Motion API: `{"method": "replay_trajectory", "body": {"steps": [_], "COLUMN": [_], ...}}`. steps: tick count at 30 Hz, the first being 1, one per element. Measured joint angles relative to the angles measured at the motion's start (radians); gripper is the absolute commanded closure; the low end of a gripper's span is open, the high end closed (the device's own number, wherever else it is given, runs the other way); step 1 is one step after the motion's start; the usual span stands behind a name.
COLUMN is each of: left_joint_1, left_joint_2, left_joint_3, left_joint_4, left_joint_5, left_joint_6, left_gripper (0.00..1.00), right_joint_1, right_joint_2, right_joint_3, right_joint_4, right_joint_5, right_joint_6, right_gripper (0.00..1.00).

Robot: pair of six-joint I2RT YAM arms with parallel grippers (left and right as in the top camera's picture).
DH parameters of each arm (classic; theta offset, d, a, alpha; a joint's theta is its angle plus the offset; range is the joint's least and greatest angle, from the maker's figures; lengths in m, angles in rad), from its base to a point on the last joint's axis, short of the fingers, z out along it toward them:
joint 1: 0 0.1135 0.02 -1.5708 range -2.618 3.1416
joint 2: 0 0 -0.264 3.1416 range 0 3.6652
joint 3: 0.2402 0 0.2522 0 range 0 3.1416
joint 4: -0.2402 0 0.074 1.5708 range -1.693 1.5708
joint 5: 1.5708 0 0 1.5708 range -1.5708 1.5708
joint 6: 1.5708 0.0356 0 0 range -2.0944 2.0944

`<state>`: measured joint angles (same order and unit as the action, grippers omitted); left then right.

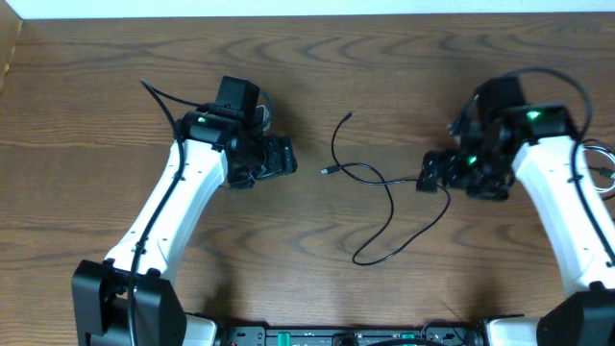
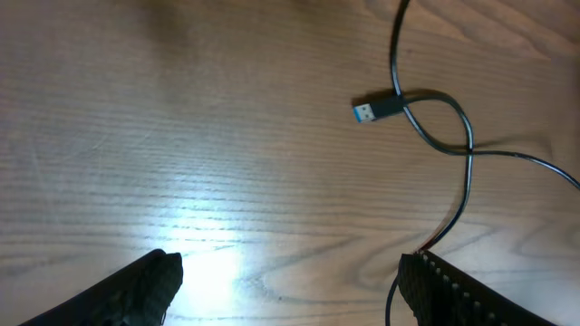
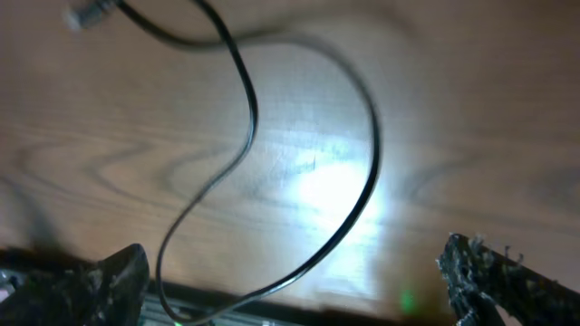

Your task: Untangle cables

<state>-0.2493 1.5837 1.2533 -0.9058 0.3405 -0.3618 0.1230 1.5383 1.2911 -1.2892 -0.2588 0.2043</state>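
- Left claw point(image 2: 290, 272): two dark ribbed fingers point(image 2: 149, 290), set wide, nothing held.
- Right claw point(image 3: 294, 258): likewise spread wide, empty.
- Cables point(image 1: 382, 181): one thin, black, looped, blue-tipped plug point(image 2: 376, 110); more coiled at the right edge.
- Tabletop point(image 1: 317, 58): wood-grained.

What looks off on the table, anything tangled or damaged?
Only the black cable in the middle stands out. Just behind its blue-tipped USB plug it crosses over itself, forming a small loop. It lies loose between the arms, with no visible damage, and nothing else looks out of place.
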Motion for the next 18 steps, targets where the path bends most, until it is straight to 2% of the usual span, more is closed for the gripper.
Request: {"method": "replay_trajectory", "body": {"steps": [4, 7, 9, 11, 13, 14, 18], "left_joint_1": [0.006, 0.006, 0.006, 0.006, 0.006, 0.006, 0.006], "left_joint_2": [0.0, 0.0, 0.0, 0.0, 0.0, 0.0, 0.0], "left_joint_3": [0.0, 0.0, 0.0, 0.0, 0.0, 0.0, 0.0], "left_joint_4": [-0.005, -0.006, -0.008, -0.008, -0.006, -0.007, -0.006], "left_joint_5": [-0.006, -0.006, -0.006, -0.006, -0.006, -0.006, -0.006], "left_joint_6": [0.0, 0.0, 0.0, 0.0, 0.0, 0.0, 0.0], "left_gripper": [0.18, 0.18, 0.18, 0.18, 0.18, 0.18, 0.18], "right_joint_1": [0.042, 0.066, 0.077, 0.085, 0.087, 0.088, 0.083], "right_joint_2": [0.0, 0.0, 0.0, 0.0, 0.0, 0.0, 0.0], "right_joint_3": [-0.114, -0.2, -0.257, -0.302, -0.326, -0.329, -0.313], "right_joint_4": [0.062, 0.125, 0.182, 0.242, 0.288, 0.308, 0.337], "right_joint_5": [0.0, 0.0, 0.0, -0.001, -0.009, -0.01, -0.014], "right_joint_6": [0.064, 0.109, 0.143, 0.172, 0.191, 0.201, 0.222], "right_gripper": [0.08, 0.16, 0.25, 0.46, 0.73, 0.78, 0.79]}}
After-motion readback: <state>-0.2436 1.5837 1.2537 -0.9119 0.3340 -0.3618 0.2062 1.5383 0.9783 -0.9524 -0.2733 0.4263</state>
